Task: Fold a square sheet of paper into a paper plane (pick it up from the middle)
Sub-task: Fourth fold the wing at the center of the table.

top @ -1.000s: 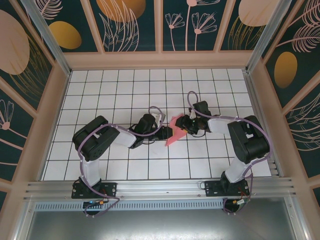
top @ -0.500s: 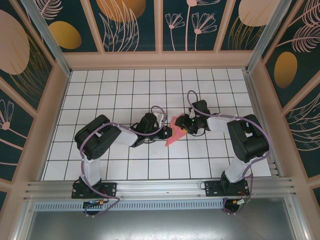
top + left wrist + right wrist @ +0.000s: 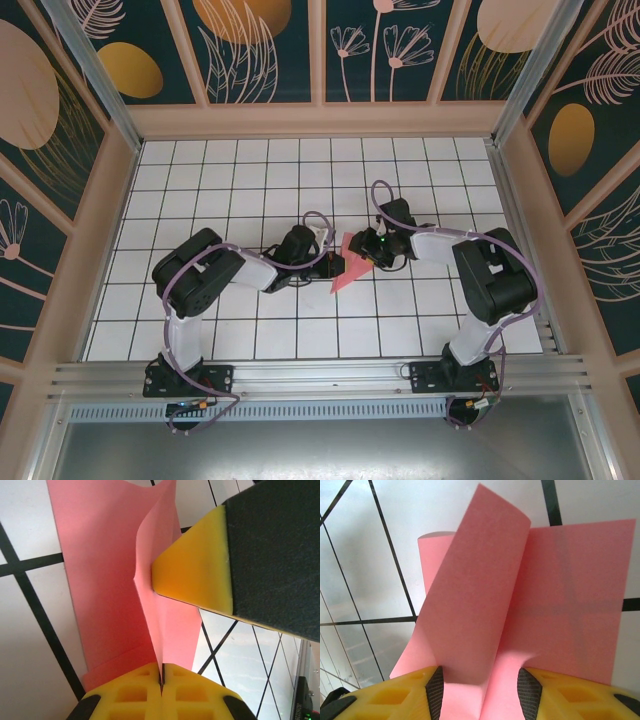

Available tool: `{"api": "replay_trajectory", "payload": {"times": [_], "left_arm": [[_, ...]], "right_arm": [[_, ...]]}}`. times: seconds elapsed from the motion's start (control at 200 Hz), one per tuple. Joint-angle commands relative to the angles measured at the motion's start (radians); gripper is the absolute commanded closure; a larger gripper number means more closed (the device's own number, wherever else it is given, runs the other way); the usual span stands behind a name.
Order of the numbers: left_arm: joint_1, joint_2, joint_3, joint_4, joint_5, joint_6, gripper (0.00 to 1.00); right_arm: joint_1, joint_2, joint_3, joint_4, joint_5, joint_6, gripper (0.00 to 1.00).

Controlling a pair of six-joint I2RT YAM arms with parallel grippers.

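- One pink-red sheet of paper (image 3: pixel 345 270), already part-folded, sits at the centre of the top view between the two arms, its sharp tip pointing to the lower left.
- In the left wrist view a raised fold of the sheet (image 3: pixel 150 605) climbs from the bottom middle of the frame, with a flat part spread on the left.
- The left gripper (image 3: pixel 333 264) is clamped on that raised fold: at the bottom edge its yellow fingers (image 3: pixel 190 695) meet with only paper between them.
- The right gripper (image 3: pixel 368 254) reaches in from the right. At the bottom of its own view (image 3: pixel 480 692) the jaws stand apart, with a curled flap of the sheet (image 3: pixel 475 605) rising between them.
- One of its yellow pads (image 3: pixel 192 575) touches the raised fold from the right.
- Under everything lies the white grid table (image 3: pixel 250 180).
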Motion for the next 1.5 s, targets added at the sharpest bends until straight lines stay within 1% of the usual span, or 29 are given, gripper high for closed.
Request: {"api": "replay_trajectory", "payload": {"times": [0.0,0.115,0.25,0.32,0.415,0.485,0.59,0.726,0.811,0.891,1.071,1.191,1.496], "left_arm": [[0.016,0.02,0.025,-0.003,0.033,-0.043,1.0],[0.022,0.026,0.034,-0.004,0.065,-0.064,1.0],[0.024,0.017,0.039,-0.026,0.059,-0.055,1.0],[0.026,-0.003,0.036,-0.047,0.042,-0.043,0.87],[0.026,-0.046,0.02,-0.067,0.021,-0.031,0.75],[0.026,-0.084,0.009,-0.092,0.01,-0.02,0.7],[0.028,-0.15,-0.014,-0.131,-0.024,-0.008,0.66],[0.026,-0.199,-0.032,-0.137,-0.042,-0.015,0.66],[0.016,-0.196,-0.034,-0.101,-0.018,-0.031,0.69],[-0.005,-0.178,-0.012,-0.1,-0.017,-0.027,0.72],[-0.047,-0.109,0.06,-0.171,-0.024,0.013,0.74],[-0.049,-0.078,0.082,-0.206,-0.03,0.027,0.75],[-0.048,-0.046,0.113,-0.286,-0.097,0.063,0.76]], "right_arm": [[-0.01,0.13,-0.07,-0.178,0.267,0.005,0.5],[-0.011,0.141,-0.071,-0.182,0.277,0.013,0.5],[-0.009,0.146,-0.069,-0.187,0.286,0.017,0.51],[-0.008,0.152,-0.065,-0.192,0.291,0.021,0.51],[-0.006,0.163,-0.061,-0.195,0.297,0.024,0.51],[-0.004,0.169,-0.06,-0.196,0.298,0.028,0.51],[-0.003,0.171,-0.059,-0.199,0.3,0.031,0.51],[-0.001,0.173,-0.056,-0.2,0.3,0.033,0.51],[0.001,0.174,-0.055,-0.202,0.301,0.032,0.51],[0.0,0.173,-0.054,-0.203,0.301,0.034,0.51],[0.002,0.175,-0.053,-0.207,0.301,0.036,0.51],[0.002,0.179,-0.052,-0.209,0.304,0.038,0.51],[0.002,0.195,-0.047,-0.22,0.318,0.041,0.52]]}}
